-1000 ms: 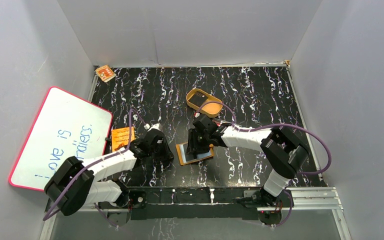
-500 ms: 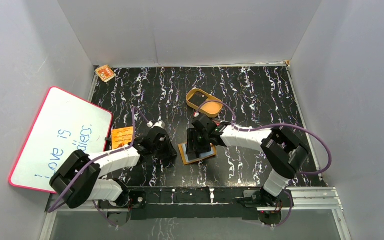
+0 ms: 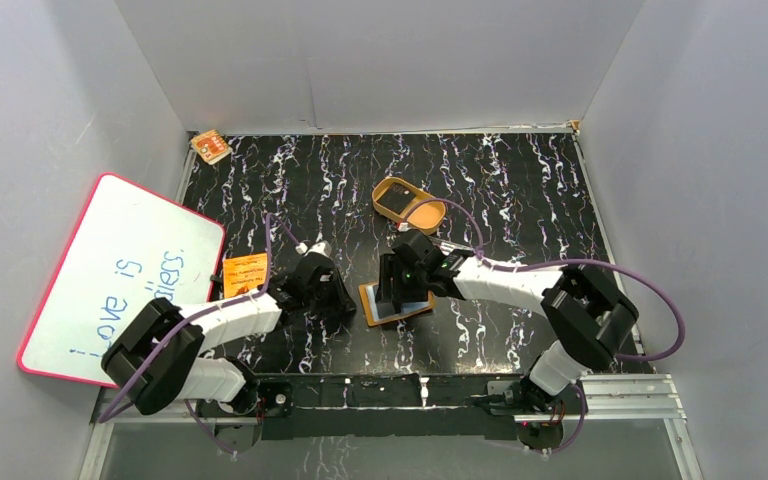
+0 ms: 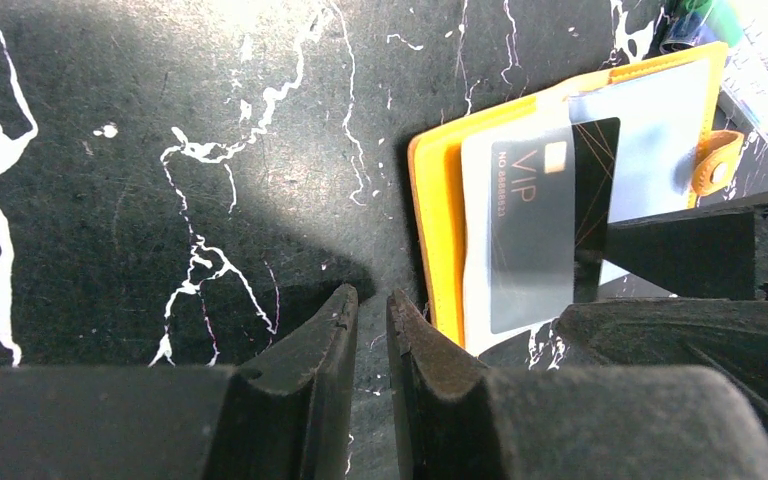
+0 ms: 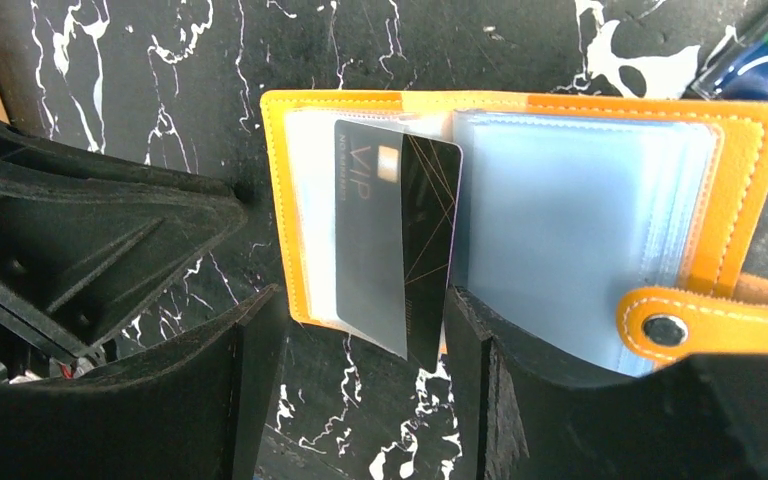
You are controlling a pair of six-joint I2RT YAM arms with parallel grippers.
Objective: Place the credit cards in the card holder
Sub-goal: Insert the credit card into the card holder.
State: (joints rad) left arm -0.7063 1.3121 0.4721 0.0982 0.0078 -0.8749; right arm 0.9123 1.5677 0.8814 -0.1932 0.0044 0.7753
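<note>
The card holder (image 3: pixel 368 303) lies open on the black marbled table, orange outside (image 5: pixel 730 180) and light blue inside. A black credit card (image 5: pixel 390 230) marked VIP sits partly in a clear pocket on its left page, its lower end sticking out past the edge. My right gripper (image 5: pixel 360 320) stands open astride that end, with neither finger pressing on the card. The left gripper (image 4: pixel 370 295) is shut on nothing and rests on the table just left of the holder's orange edge (image 4: pixel 440 200). The card (image 4: pixel 550 230) shows there too.
A tan oval tray (image 3: pixel 376 193) stands behind the holder with a dark card-like shape (image 3: pixel 395 199) in it. An orange booklet (image 3: pixel 245 272) lies left of the left gripper. A whiteboard (image 3: pixel 120 275) leans at the far left. Markers (image 5: pixel 760 50) lie by the holder's far corner.
The right gripper's jaws have spread apart off the card, and that arm's elbow has swung right. The left gripper has edged a little closer to the holder.
</note>
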